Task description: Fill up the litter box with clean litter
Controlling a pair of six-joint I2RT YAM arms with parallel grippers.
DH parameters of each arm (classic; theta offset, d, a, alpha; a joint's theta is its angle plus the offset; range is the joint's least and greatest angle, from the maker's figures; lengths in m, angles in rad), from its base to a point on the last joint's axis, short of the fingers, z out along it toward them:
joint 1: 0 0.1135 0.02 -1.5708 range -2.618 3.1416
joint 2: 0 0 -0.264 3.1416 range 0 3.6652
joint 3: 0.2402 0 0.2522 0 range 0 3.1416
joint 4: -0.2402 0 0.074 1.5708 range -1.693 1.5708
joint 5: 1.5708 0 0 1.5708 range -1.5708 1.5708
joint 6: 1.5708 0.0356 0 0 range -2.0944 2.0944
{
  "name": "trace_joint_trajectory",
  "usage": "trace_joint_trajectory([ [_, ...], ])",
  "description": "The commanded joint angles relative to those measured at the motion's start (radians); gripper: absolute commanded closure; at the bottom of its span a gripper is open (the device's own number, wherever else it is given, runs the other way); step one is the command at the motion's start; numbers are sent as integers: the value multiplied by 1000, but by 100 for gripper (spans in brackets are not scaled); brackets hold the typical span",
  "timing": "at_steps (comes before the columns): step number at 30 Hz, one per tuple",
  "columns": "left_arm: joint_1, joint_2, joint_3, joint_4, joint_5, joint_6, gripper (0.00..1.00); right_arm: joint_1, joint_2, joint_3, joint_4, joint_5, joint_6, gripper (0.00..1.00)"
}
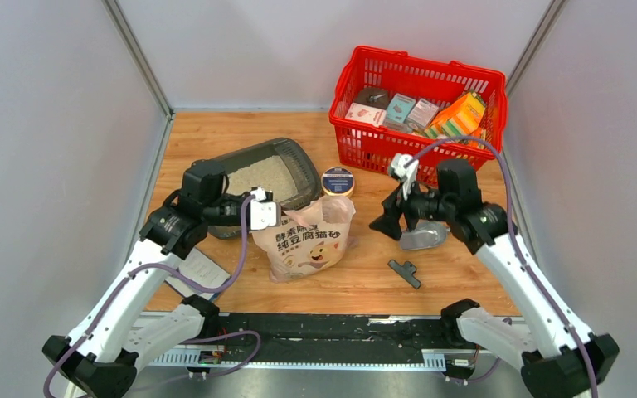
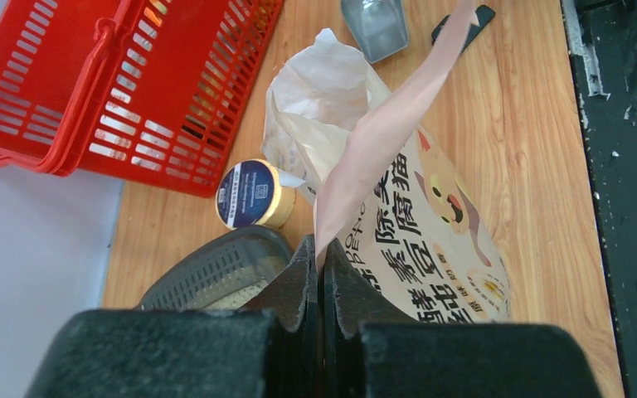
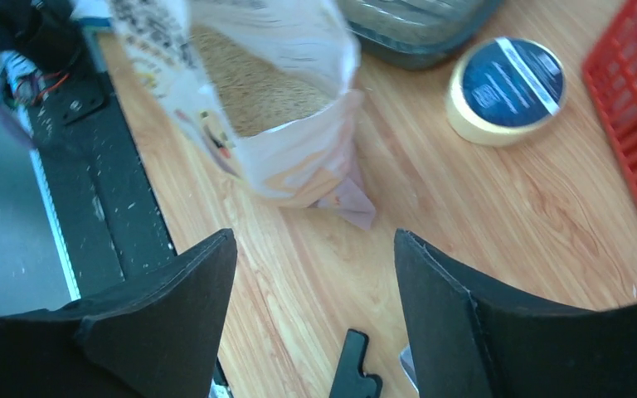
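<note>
The litter box point(image 1: 305, 157) was seen at the back left of the wooden table point(image 1: 365, 286). It was lying flat. Some clean litter point(image 1: 261, 176) was spread inside it, pale and sandy. A small round tin point(image 1: 337, 181) with a dark blue lid was set just beside the box, on its right.

A pink-beige bag point(image 1: 307, 240) with dark letters and a cartoon animal was stood upright just in front of the box. Its top was open. More of the same litter was seen inside the bag in the right wrist view.

The left gripper point(image 2: 321, 253) was closed tight on the top edge of the bag. A thin flap of the bag was pinched between the two fingers, with no gap left. The flap was pulled up into a long strip.

The right gripper point(image 3: 313, 249) was held above the table, to the right of the bag. Its fingers were spread wide, and nothing was held between them. The bag was not touched by it.

A silver scoop point(image 1: 423, 238) was lying on the table under the right arm. A small black clip point(image 1: 404, 273) was lying near it, closer to the front edge. A red basket point(image 1: 419, 60) was placed at the back right, and boxes and packets were packed inside it.
</note>
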Motion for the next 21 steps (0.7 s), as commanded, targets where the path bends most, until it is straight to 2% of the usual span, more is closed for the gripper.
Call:
trace_joint_trajectory([
  [1, -1, -73, -12, 127, 48, -76, 100, 38, -58, -112, 210, -131, -141, 27],
  [5, 0, -76, -10, 125, 28, -107, 100, 114, -49, -172, 335, -97, -135, 27],
  [10, -6, -52, 14, 134, -21, -141, 100, 141, -37, -224, 498, -11, -92, 27],
  [14, -7, -52, 19, 133, -50, -139, 100, 145, 17, -202, 525, -71, -49, 31],
  [21, -12, -59, 23, 121, -64, -133, 100, 199, 67, -206, 568, -65, -17, 31],
])
